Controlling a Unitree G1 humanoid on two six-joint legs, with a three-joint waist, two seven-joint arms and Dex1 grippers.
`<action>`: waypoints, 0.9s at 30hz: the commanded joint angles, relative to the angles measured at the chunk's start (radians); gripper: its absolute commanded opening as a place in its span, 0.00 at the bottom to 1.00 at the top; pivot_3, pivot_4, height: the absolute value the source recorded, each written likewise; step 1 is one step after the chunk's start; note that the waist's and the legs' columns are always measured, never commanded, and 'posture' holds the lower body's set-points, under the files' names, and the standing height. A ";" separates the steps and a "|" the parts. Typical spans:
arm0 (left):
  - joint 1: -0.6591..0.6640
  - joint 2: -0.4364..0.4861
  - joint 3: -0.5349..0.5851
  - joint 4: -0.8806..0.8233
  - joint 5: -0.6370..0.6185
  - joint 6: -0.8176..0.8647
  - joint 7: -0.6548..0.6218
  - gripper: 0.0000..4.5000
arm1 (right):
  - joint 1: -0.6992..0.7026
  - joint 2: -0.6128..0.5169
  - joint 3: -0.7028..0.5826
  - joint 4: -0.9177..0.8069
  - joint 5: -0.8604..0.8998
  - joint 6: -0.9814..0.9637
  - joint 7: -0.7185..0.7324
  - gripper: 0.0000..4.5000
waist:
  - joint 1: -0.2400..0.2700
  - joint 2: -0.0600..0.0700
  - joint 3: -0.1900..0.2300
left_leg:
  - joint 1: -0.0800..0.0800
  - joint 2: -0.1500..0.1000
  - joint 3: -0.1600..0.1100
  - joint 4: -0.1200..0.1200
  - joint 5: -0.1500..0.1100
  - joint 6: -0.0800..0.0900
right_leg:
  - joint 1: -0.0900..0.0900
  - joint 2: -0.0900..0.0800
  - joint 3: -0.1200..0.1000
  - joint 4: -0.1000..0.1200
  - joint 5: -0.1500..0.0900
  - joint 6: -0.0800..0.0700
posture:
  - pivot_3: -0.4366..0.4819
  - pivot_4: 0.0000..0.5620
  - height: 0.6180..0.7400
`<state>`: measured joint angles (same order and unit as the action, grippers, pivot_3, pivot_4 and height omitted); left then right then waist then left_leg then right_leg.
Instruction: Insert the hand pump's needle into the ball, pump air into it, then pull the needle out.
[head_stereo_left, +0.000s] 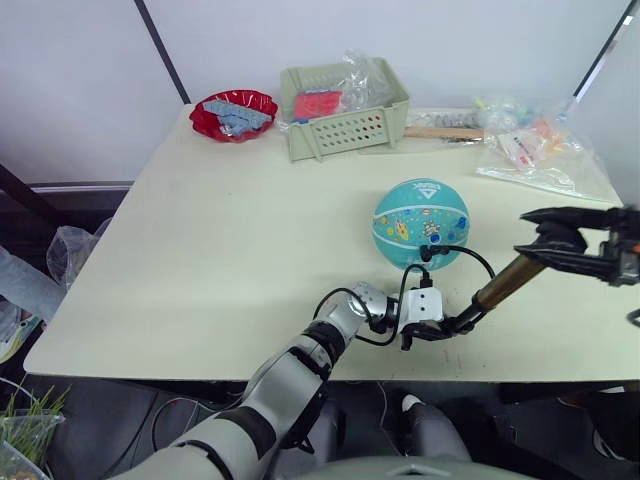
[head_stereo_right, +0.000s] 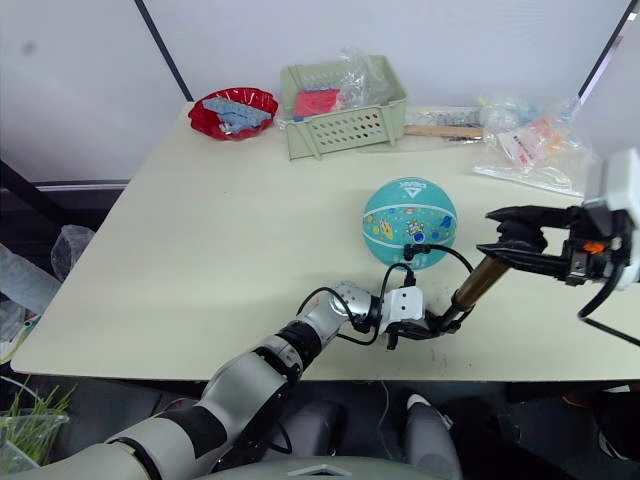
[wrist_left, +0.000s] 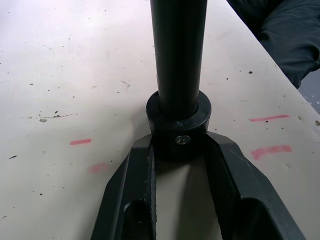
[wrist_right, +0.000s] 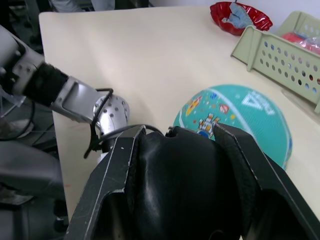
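Pale table (head_stereo_left: 200, 250) under my arms, white wall behind. Nearest me, my left gripper (head_stereo_left: 432, 332) pinches the black lower cap of the hand pump (head_stereo_left: 497, 291) at the front edge. The pump slants up rightward to my right gripper (head_stereo_left: 553, 240), clamped round its top handle. Its hose loops to the needle (head_stereo_left: 427, 254), stuck in the teal ball (head_stereo_left: 421, 223) mid-table. Farther back stand a green basket (head_stereo_left: 345, 125) and red bowl (head_stereo_left: 233, 114).

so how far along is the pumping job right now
Done: the needle looks seated in the ball, hose looping to the hand pump. In hand: left gripper clamps the pump's base on the table; right gripper holds its top handle, apparently pumping. Left: finish pumping, pull the needle out.
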<state>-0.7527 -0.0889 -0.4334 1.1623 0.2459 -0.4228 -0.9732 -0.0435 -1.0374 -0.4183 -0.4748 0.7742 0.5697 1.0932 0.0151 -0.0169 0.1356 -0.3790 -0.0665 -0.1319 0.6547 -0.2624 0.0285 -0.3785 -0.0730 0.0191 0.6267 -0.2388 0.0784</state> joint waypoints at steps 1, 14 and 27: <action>0.030 0.021 -0.032 0.059 0.052 0.035 -0.013 0.22 | 0.047 0.057 0.125 0.033 -0.098 -0.068 0.008 0.36 | -0.001 -0.002 -0.002 | 0.001 0.001 0.000 0.000 0.000 0.000 | 0.000 0.001 0.000 0.000 0.000 0.000 | 0.48 0.27 1.00; 0.023 0.026 -0.031 0.060 0.052 0.040 -0.015 0.22 | 0.032 0.110 0.142 0.081 -0.143 -0.186 0.010 0.36 | -0.001 0.000 -0.003 | 0.001 0.001 0.000 0.000 0.000 0.000 | 0.000 0.002 0.000 0.000 0.002 -0.003 | 0.48 0.27 1.00; 0.022 0.021 -0.033 0.061 0.054 0.038 -0.018 0.22 | -0.085 -0.104 -0.181 0.034 0.121 0.089 0.032 0.36 | 0.002 0.006 0.004 | -0.004 0.000 -0.001 -0.001 0.000 0.000 | -0.003 0.000 0.000 0.000 0.002 -0.003 | 0.48 0.27 1.00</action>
<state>-0.7627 -0.0957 -0.4323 1.1619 0.2442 -0.4214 -0.9879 -0.0918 -1.1100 -0.4909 -0.4231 0.8478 0.6487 1.1179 0.0175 -0.0107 0.1392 -0.3829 -0.0668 -0.1327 0.6542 -0.2624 0.0286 -0.3816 -0.0733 0.0186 0.6266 -0.2369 0.0749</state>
